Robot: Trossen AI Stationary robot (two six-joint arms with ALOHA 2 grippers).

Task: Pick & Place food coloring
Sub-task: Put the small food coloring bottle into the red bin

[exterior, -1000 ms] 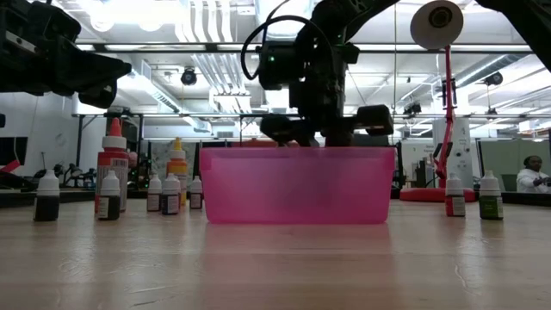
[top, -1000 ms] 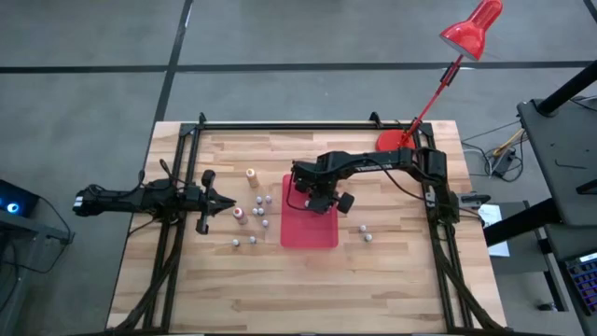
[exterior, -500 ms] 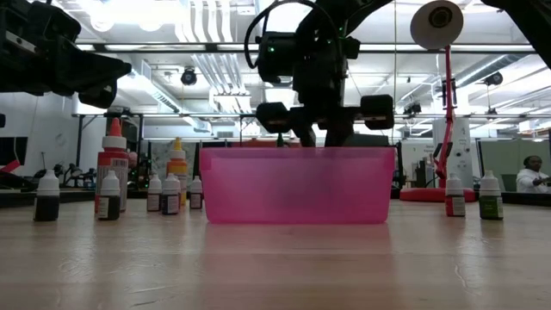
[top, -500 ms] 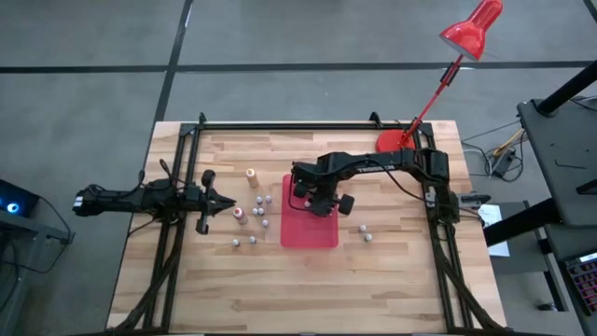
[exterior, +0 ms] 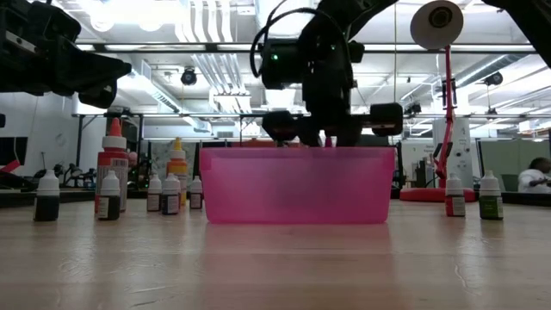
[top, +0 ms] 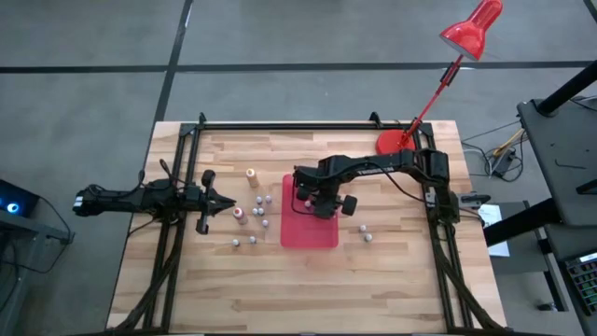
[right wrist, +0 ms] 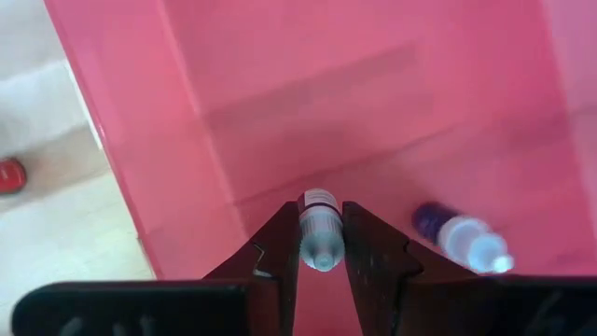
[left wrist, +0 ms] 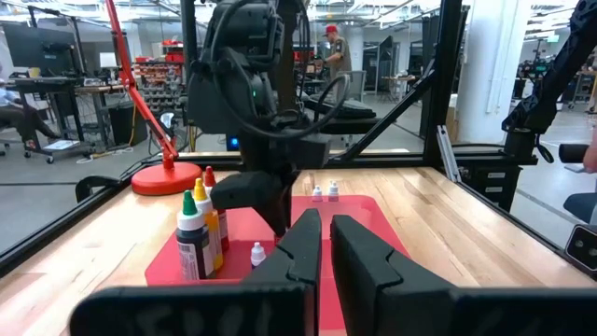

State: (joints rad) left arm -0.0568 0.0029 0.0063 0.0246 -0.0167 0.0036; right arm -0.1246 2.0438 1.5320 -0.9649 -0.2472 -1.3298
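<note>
floor: grey concrete (top: 84, 75) | ceiling: strip lights (exterior: 207, 21) | table: pale wood (top: 392, 271)

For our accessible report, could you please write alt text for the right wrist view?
The right gripper holds a small white-capped bottle between its fingers, just above the floor of the pink tray. A second small bottle lies in the tray nearby.

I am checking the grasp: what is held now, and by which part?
The right gripper holds one small food coloring bottle by its body, cap pointing out, over the red tray. The left gripper holds nothing.
</note>
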